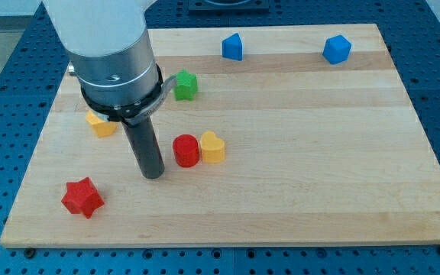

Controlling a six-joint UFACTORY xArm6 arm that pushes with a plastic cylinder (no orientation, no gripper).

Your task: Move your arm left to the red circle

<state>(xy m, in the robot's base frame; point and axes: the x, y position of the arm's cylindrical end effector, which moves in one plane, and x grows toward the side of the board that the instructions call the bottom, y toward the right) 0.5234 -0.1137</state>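
At nine o'clock of red circle (pixel 186 150), my tip (pixel 153 175) sits near, not touching (no jaws to report), positioned per task.

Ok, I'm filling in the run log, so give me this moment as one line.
tip: just left of red circle, small gap | yellow block: touching circle's right side | red star: lower left, apart

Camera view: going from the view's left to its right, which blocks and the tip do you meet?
Red star → orange block → my tip → red cylinder and green block → yellow block → blue block → blue block.
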